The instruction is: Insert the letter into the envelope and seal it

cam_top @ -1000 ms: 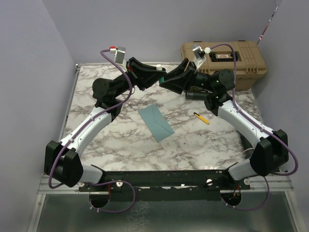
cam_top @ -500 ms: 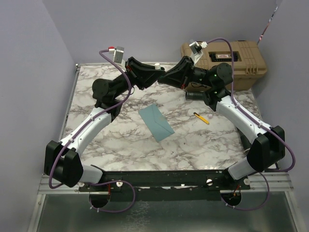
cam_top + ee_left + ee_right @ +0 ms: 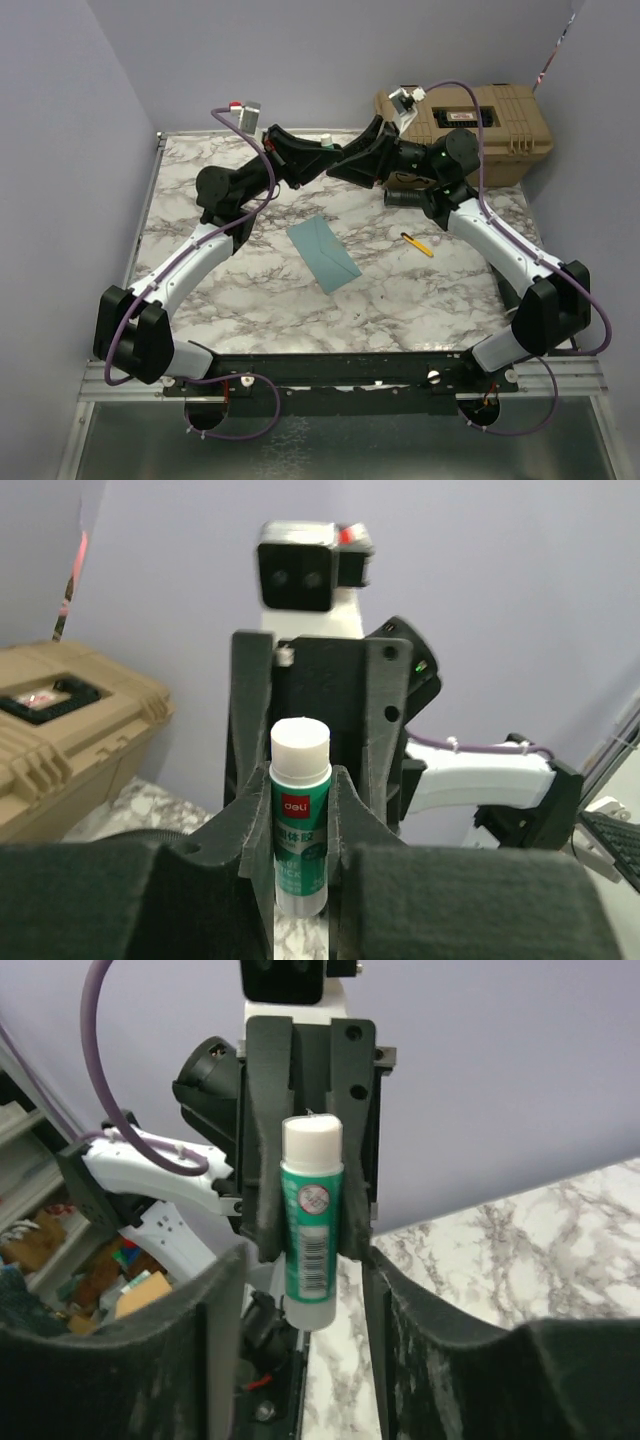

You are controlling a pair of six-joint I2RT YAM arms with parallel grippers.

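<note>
The teal envelope (image 3: pixel 322 252) lies flat on the marble table (image 3: pixel 260 300), in the middle and apart from both arms. The letter is out of view. Above the table's far edge my left gripper (image 3: pixel 322 152) (image 3: pixel 300 785) is shut on an upright green glue stick (image 3: pixel 299 815) (image 3: pixel 312 1220) with its white end up. My right gripper (image 3: pixel 347 165) (image 3: pixel 305 1270) faces it nose to nose. Its jaws are open and straddle the stick's lower end, with a gap on each side.
A tan hard case (image 3: pixel 465 125) stands at the back right corner. A small yellow and black pen-like tool (image 3: pixel 418 244) lies to the right of the envelope. Purple walls close in the left and back sides.
My right gripper has barely moved and still meets the left gripper at the glue stick. The left arm has shifted only slightly. The envelope has not moved.
</note>
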